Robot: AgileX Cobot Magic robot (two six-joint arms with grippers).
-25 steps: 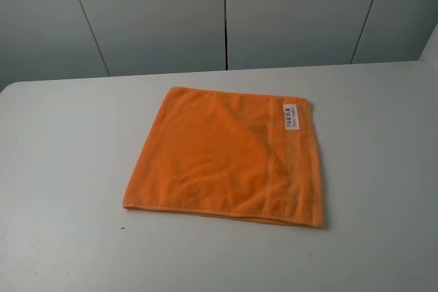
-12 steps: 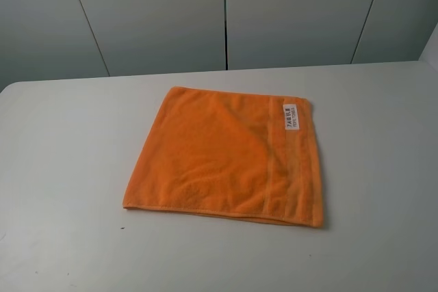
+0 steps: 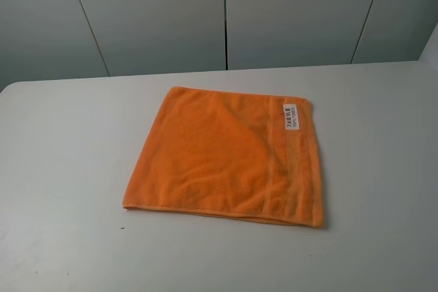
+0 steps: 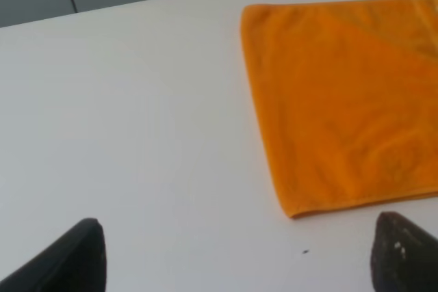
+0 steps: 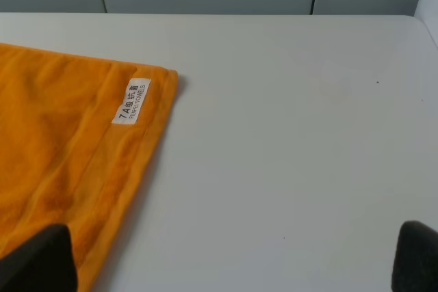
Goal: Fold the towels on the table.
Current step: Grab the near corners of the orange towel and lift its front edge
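Nothing has stirred: the orange towel point(image 3: 229, 158) lies flat, mid tabletop point(image 3: 61, 169).
Wide and empty, the left gripper point(image 4: 239, 256) and right gripper point(image 5: 226, 258) hang short of it; folding looks unstarted, so next pinch the near corners.

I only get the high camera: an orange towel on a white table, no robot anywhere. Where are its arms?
Observer: The left wrist camera shows the left pincer wide open and empty, with bare table between its tips, just off a towel corner.
Visitor: And the other one?
Observer: The right pincer is open and empty too, at the towel's hemmed, labelled side.
Visitor: What does that white label say?
Observer: Up close, the label seems to read FIBER TOWELS on its lower line.
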